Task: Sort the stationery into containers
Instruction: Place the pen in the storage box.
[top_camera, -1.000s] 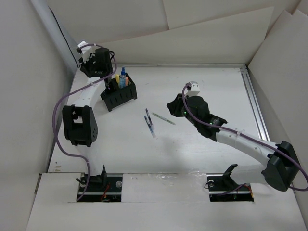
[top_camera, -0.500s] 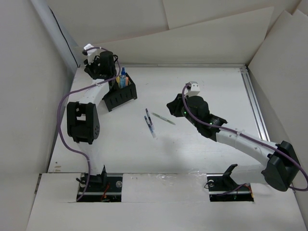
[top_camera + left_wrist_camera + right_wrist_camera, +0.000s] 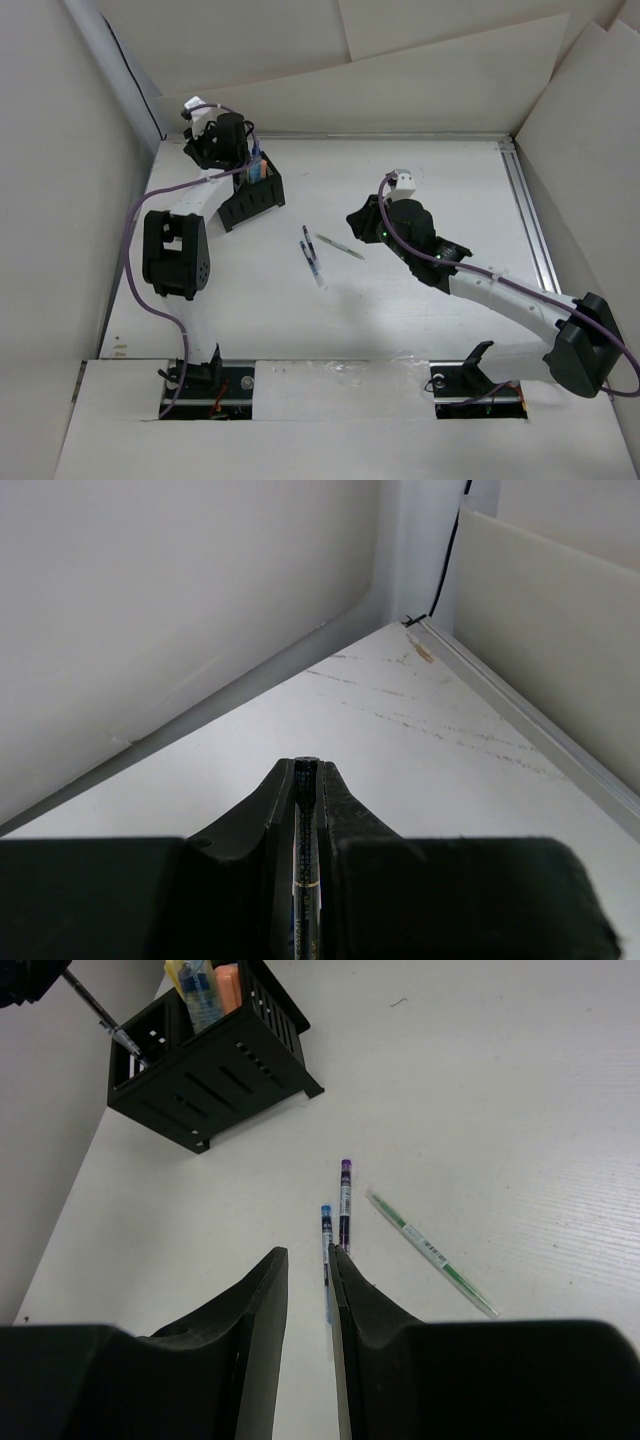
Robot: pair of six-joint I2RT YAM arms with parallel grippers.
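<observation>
Stationery part-sorted | tabletop (image 3: pixel 420 180): open round three loose pens (image 3: pixel 344 1205), wall (image 3: pixel 60 200) close beside organiser box (image 3: pixel 215 1060) | box, far-left corner, holds tube (image 3: pixel 203 988), marker (image 3: pixel 228 985), stick (image 3: pixel 176 972) | my left end effector (image 3: pixel 306 772) clenched on dark pen (image 3: pixel 100 1015), tip at box's end compartment | my right end effector (image 3: pixel 305 1260) released above the loose pens, yet to sort

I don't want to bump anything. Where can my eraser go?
Free: the far right of the table, between the right arm and the metal rail; also the near strip between the three pens and the arm bases. Crowded: far left corner, left gripper over the organiser.
</observation>
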